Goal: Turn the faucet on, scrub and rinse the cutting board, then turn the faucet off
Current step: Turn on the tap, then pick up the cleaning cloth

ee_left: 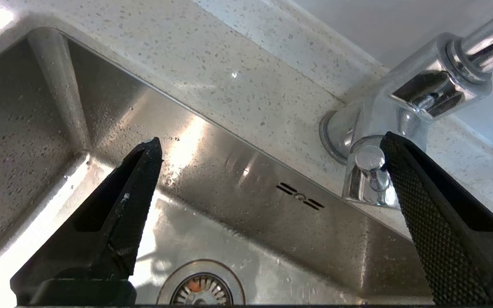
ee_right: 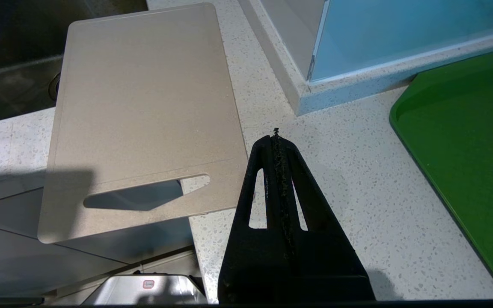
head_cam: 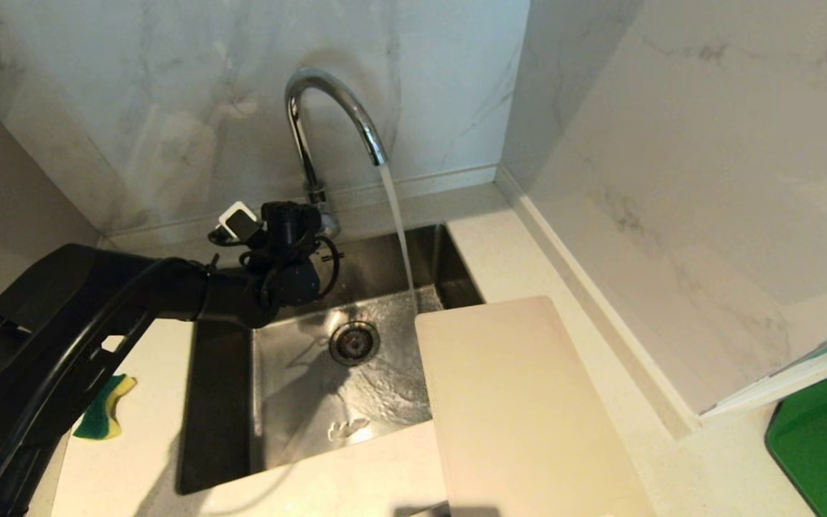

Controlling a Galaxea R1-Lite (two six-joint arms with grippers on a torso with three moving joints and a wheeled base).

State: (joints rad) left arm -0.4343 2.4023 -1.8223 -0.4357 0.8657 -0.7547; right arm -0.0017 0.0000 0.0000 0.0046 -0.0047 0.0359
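Water runs from the arched chrome faucet point(head_cam: 327, 93) into the sink point(head_cam: 220, 402). My left gripper point(ee_left: 271, 141) is open at the faucet's base point(ee_left: 400, 107), above the sink's back wall. One of its fingers point(ee_left: 405, 179) stands right against the small side lever point(ee_left: 369, 160); nothing is between the jaws. In the head view the left wrist point(head_cam: 288, 251) hides those fingers. The cream-white cutting board point(head_cam: 521, 409) lies flat on the counter to the right of the sink, its far end over the basin. My right gripper point(ee_right: 275, 134) is shut and empty, just beside the slot-handle end of the cutting board point(ee_right: 144, 115).
A yellow-and-green sponge point(head_cam: 105, 409) lies on the counter left of the sink. The drain point(head_cam: 353, 342) sits mid-basin, wet. A dark green board point(head_cam: 826, 438) lies at the far right, beyond a marble side wall point(head_cam: 672, 179). Marble also backs the faucet.
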